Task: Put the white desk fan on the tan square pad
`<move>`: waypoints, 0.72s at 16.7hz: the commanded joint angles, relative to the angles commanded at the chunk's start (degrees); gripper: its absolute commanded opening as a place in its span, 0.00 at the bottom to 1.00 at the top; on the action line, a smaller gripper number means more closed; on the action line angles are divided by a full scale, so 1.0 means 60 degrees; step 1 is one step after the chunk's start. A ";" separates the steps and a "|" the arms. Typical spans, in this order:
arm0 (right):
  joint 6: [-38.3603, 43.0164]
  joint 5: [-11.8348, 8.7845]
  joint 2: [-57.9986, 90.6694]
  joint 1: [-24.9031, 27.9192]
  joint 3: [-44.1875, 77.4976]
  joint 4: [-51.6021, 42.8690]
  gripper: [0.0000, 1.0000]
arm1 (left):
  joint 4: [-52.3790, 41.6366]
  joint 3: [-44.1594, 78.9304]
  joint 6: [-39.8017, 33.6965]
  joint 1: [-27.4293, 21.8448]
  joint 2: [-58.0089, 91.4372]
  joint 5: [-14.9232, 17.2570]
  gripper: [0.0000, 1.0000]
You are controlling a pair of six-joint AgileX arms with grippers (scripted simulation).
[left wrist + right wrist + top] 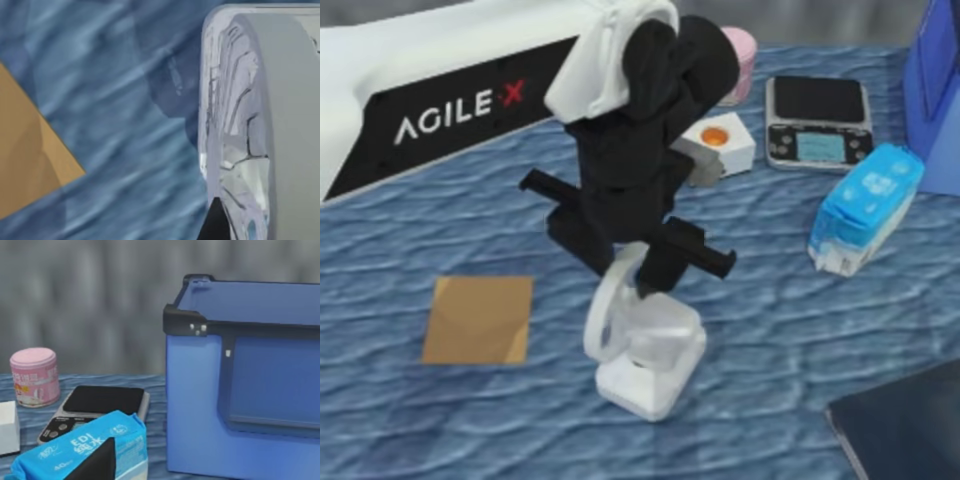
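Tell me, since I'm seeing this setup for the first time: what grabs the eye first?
The left arm's black gripper dominates mid-table, pressed down on the ring head of the white desk fan. Left of it, apart, lies the bare tan square pad. At the far right stand a blue crate, a wet-wipes pack and a kitchen scale.

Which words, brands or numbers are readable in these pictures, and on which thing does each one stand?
"AGILE X": on the black panel of the left arm.
"EDI" and "纯水": on the blue wipes pack; the small print is too blurred to read.
Pink can: label print, too small to read.
Kitchen scale: display and buttons, nothing readable.
The white desk fan and the tan square pad carry no text.
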 joint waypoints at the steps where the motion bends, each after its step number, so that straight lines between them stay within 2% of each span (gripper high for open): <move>1: 0.0000 0.0000 0.0000 0.0000 0.0000 0.0000 1.00 | 0.0000 0.0000 0.0000 0.0000 0.0000 0.0000 0.10; 2: 0.0000 0.0000 0.0000 0.0000 0.0000 0.0000 1.00 | 0.0000 0.0000 0.0000 0.0000 0.0000 0.0000 0.02; 3: 0.0000 0.0000 0.0000 0.0000 0.0000 0.0000 1.00 | 0.0000 0.0000 0.0000 0.0000 0.0000 0.0000 0.00; 12: 0.0000 0.0000 0.0000 0.0000 0.0000 0.0000 1.00 | -0.0041 0.0052 0.0000 -0.0012 -0.0051 0.0014 0.00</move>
